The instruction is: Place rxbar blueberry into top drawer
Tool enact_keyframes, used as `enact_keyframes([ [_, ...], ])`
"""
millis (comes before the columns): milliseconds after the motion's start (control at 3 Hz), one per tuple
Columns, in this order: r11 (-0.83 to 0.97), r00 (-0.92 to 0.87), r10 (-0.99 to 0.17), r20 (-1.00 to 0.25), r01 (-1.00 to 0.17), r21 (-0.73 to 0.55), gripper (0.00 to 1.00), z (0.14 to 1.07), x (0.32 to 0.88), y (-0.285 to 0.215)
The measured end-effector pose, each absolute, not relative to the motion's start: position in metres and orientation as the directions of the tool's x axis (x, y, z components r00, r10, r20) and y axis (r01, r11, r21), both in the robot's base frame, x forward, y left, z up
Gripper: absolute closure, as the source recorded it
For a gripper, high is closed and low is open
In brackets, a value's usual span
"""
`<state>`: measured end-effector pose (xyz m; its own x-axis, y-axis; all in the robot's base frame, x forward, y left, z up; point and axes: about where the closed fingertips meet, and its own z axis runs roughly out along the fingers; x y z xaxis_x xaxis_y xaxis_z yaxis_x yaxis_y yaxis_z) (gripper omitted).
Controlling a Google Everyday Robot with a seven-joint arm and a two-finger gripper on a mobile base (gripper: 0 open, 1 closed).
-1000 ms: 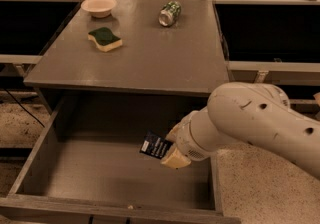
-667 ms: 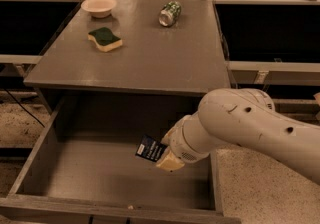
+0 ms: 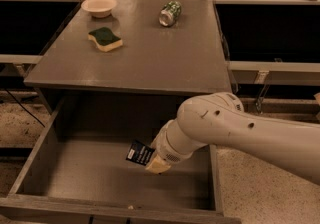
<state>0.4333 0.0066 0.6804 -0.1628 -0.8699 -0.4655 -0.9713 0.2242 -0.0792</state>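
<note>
We saw that the arm [image 3: 250,133] had slid a little toward 9 o'clock since the earlier pictures. The bar had gone with it, further in over the drawer.

The top drawer [image 3: 31,165] stood pulled wide open under the table [image 3: 160,63]. Up on the table, the bowl [image 3: 99,6] sat near the 11 o'clock corner. The sponge [image 3: 105,38] lay near it, toward 6 o'clock. Nothing touched them.

The rxbar blueberry [image 3: 139,153] hung inside the open drawer, a bit right of the middle and tipped at a slant. We could not tell if it touched the drawer floor yet. The gripper [image 3: 153,162] was at 4 o'clock from the bar, and it was pinching the bar's right end. The can [image 3: 170,13] lay on its side near 1 o'clock on the table, well apart from all this. The big white arm came in from 3 o'clock.

We thought most of the job was done. The bar was picked up and brought to the drawer. What was left, we guessed, was to lower it, let go of it, and lift the gripper out.
</note>
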Motion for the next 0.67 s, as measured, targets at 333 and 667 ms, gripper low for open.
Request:
enact_keyframes([
  [333,0.207,-0.164,-0.88,-0.446,-0.977,-0.051,1.0,0.658,0.436,0.017],
  [667,0.195,-0.17,-0.889,-0.424,-0.981,-0.014,1.0,0.636,0.437,0.025],
])
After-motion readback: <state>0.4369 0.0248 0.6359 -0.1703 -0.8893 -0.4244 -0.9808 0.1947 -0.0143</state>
